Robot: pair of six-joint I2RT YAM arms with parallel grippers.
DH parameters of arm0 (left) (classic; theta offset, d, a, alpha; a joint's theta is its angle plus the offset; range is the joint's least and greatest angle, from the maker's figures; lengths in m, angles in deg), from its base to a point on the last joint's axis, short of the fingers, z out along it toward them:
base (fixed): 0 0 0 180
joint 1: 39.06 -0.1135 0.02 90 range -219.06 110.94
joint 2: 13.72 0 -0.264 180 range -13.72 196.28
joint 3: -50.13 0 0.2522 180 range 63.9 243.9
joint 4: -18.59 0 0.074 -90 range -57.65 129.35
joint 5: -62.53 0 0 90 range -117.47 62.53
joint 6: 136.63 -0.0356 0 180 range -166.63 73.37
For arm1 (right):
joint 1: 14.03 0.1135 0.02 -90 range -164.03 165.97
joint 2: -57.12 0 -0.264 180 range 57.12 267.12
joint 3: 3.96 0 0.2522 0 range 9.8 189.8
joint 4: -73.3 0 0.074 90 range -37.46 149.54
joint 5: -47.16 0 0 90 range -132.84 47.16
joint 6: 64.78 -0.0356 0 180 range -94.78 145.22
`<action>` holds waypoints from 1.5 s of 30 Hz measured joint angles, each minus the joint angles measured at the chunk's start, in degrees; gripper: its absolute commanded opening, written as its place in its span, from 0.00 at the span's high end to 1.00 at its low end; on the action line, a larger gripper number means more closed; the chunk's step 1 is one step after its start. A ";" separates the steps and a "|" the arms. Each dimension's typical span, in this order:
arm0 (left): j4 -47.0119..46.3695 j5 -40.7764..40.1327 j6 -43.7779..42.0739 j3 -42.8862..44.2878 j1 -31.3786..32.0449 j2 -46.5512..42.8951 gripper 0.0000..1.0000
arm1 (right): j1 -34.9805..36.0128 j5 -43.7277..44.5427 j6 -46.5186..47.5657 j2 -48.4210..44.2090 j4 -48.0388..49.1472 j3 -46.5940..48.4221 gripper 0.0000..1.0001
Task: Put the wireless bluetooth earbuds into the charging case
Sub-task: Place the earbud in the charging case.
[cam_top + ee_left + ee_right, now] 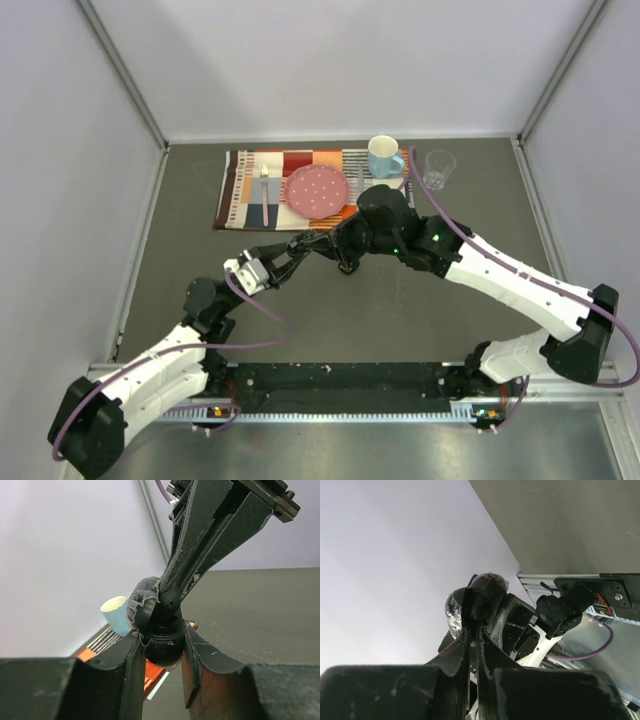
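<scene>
My left gripper (296,248) is shut on the black oval charging case (162,647) and holds it above the table's middle, its lid (141,603) open and tilted left. My right gripper (337,243) meets it from the right. In the left wrist view its fingers (210,535) come down from above to a small black earbud (169,599) at the case's open mouth. In the right wrist view the closed right gripper (474,626) is against the case (490,587). Other earbuds are out of view.
A striped placemat (240,190) lies at the back with a fork (264,188) and a pink plate (317,190). A light blue mug (383,156) and a clear glass (438,167) stand at its right end. The mug also shows in the left wrist view (117,615).
</scene>
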 measured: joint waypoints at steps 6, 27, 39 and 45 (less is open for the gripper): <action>-0.04 -0.09 0.15 -0.02 0.00 0.00 1.00 | 0.00 -0.52 0.74 0.33 0.20 0.02 1.00; 6.99 0.07 -6.40 0.00 0.00 -0.98 1.00 | -0.20 -0.96 1.99 3.48 -2.16 1.03 0.99; 7.74 -0.46 -8.85 0.00 0.31 -0.70 1.00 | -0.35 -1.09 2.01 4.96 -4.22 2.95 0.97; 7.85 -1.31 -8.83 0.00 0.66 0.15 1.00 | -0.33 -0.37 1.38 5.57 -5.05 3.28 0.96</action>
